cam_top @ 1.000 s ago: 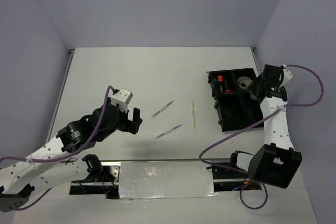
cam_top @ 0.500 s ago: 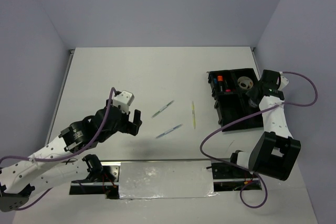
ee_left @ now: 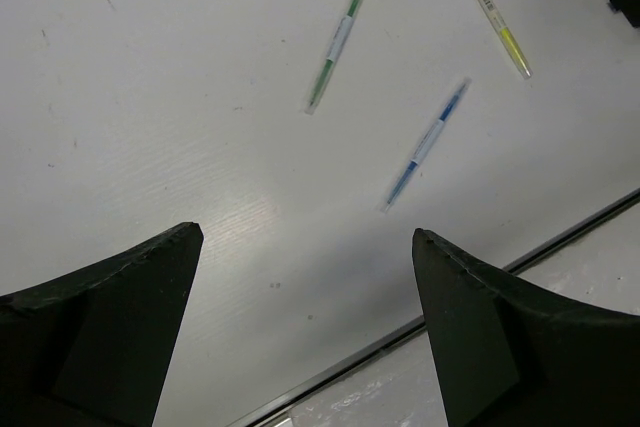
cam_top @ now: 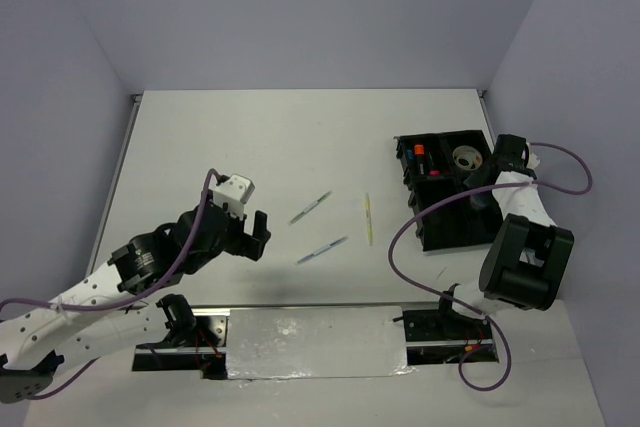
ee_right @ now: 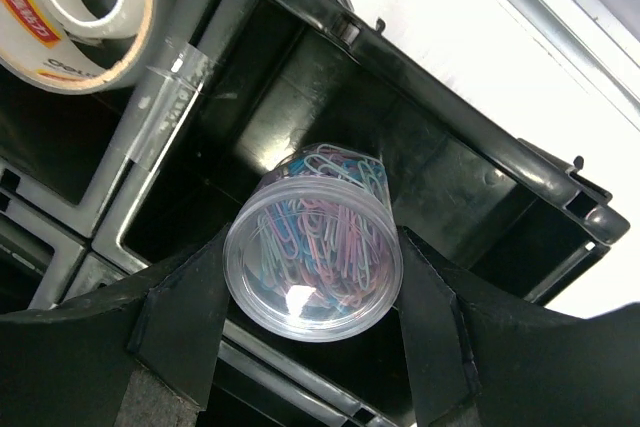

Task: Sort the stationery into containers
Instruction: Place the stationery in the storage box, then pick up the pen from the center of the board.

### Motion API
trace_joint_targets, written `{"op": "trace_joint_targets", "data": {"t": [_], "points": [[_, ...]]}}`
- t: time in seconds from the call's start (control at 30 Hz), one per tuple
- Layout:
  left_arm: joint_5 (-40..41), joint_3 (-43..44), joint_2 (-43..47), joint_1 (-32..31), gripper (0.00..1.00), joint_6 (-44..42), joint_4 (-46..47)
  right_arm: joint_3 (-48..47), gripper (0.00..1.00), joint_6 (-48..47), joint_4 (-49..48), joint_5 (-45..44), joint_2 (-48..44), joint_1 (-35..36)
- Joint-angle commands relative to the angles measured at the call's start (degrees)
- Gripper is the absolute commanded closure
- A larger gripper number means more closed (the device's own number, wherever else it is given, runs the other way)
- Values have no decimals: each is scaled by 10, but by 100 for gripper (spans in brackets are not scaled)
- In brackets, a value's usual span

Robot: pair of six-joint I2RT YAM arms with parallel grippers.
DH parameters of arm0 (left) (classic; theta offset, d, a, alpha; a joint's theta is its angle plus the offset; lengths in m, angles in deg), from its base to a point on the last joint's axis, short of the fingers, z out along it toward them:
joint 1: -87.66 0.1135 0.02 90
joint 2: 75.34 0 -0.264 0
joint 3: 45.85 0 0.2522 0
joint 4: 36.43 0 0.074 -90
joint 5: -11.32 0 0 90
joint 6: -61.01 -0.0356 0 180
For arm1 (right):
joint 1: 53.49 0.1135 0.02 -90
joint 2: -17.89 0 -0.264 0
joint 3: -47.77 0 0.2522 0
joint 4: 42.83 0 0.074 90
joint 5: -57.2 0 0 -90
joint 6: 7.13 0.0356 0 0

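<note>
Gripping right end effector (ee_right: 310,297): clamped on clear jar of paper clips (ee_right: 312,242), over organiser tray (ee_right: 470,135) compartment.
Left end effector (ee_left: 305,237): jaws apart above table (ee_left: 150,97), blue pen (ee_left: 425,142) near.

White table top (cam_top: 250,137) spreads out ahead of the left gripper (cam_top: 258,232) and runs on to the far edge, matte and pale. Lavender walls (cam_top: 300,17) box it in, well beyond the gripper and off to both its sides. Behind the gripper, at the near edge, a shiny metal plate (cam_top: 315,347) is catching the light. Off to the gripper's left, a thin aluminium rail (cam_top: 118,172) follows the table's side. Up close, under the gripper, faint dark specks (ee_left: 45,35) dot the white surface
</note>
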Motion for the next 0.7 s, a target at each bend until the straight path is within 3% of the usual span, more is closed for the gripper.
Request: {"op": "trace_joint_targets", "data": {"t": [0.0, 0.23, 0.3, 0.5, 0.63, 0.67], "points": [[-3, -3, 12, -6, 1, -11, 17, -5, 37, 7, -33, -1, -3, -4], [15, -2, 21, -8, 1, -5, 10, -22, 24, 8, -14, -13, -33, -3], [24, 1, 19, -8, 1, -1, 5, -27, 5, 4, -11, -15, -43, -3], [55, 9, 16, -8, 1, 10, -11, -56, 3, -4, 24, 2, -88, 18], [144, 27, 20, -8, 1, 55, -53, -76, 0, -19, 36, -48, -191, 158], [168, 34, 19, -8, 1, 67, -65, -78, 0, -23, 39, -55, -230, 236]]}}
